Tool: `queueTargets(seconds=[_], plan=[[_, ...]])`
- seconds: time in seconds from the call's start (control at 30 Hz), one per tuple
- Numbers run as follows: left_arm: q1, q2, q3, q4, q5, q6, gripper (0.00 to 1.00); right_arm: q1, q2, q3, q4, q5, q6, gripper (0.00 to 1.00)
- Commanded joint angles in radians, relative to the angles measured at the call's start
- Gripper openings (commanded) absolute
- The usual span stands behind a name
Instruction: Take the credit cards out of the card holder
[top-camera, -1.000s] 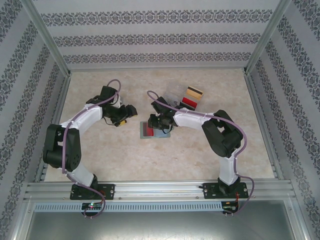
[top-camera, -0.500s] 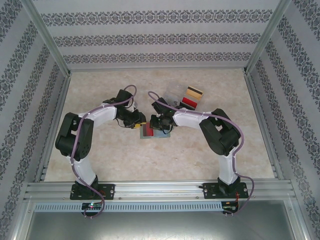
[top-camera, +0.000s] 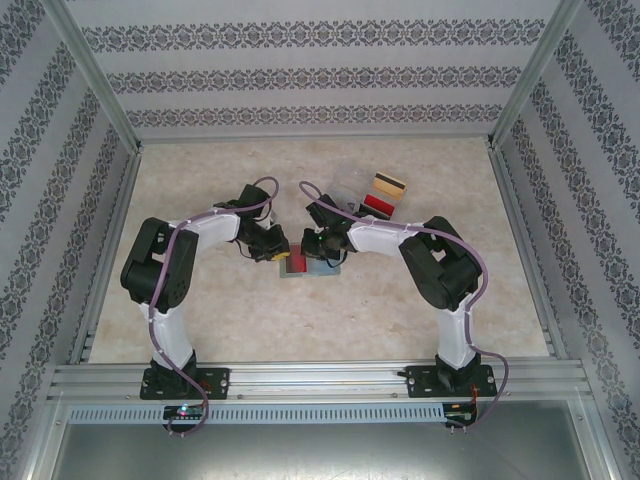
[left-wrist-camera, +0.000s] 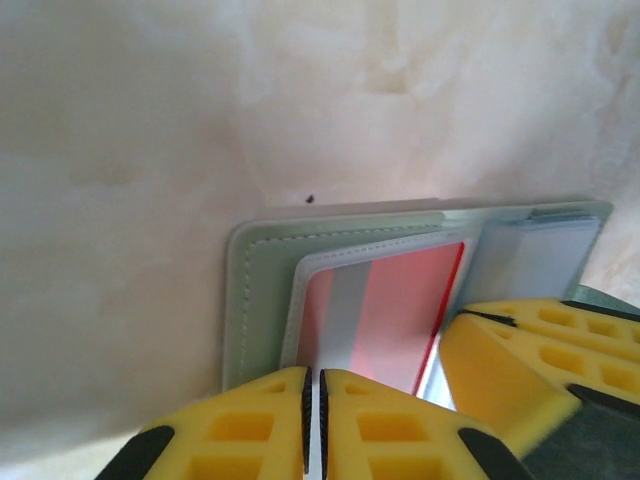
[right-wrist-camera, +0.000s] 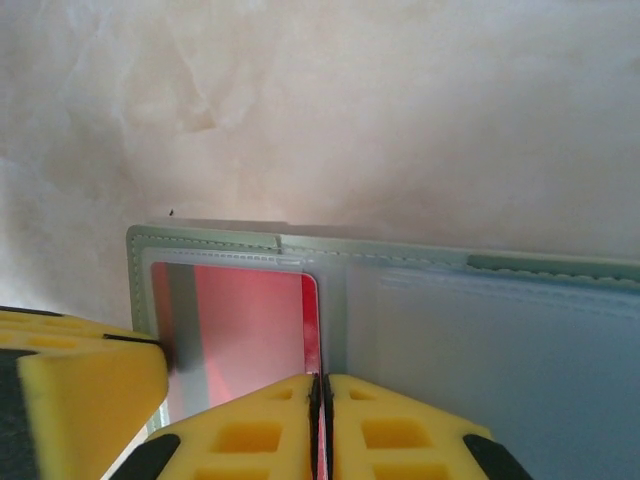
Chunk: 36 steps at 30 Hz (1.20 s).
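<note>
The grey-green card holder (top-camera: 325, 268) lies open on the table's middle. Its pale clear pocket (left-wrist-camera: 262, 290) holds a red credit card (left-wrist-camera: 400, 310) with a grey stripe. My left gripper (left-wrist-camera: 312, 400) (top-camera: 282, 254) is at the wallet's left side, shut on the near edge of that pocket. My right gripper (right-wrist-camera: 320, 410) (top-camera: 321, 252) is over the wallet's fold, shut on the red card's right edge (right-wrist-camera: 312, 330). The bluish right pocket (right-wrist-camera: 480, 330) shows no card. Each wrist view shows the other gripper's yellow finger beside the card.
At the back right a tan card with a dark stripe (top-camera: 389, 184) and another red card (top-camera: 377, 203) lie beside a clear plastic tray (top-camera: 345, 190). Metal rails and patterned walls enclose the table; bare tabletop lies left of and in front of the wallet.
The left arm has swung right to the wallet and its jaws have closed on the pocket edge. The right gripper has stayed over the fold and tightened.
</note>
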Motion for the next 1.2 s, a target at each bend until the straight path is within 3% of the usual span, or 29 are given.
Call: queueTargets(seconds=[0.0,0.4,1.17], plan=[[-0.010,0.024,-0.018,0.009,-0.041,0.028,0.13,-0.011,0.012,-0.022,0.017,-0.029,0.016,0.14],[-0.010,0.039,-0.093,0.031,-0.077,0.036,0.10,-0.017,0.007,-0.048,0.067,-0.070,0.029,0.17],[-0.010,0.058,-0.138,0.074,-0.090,0.024,0.05,-0.039,-0.104,-0.206,0.165,-0.153,0.084,0.14]])
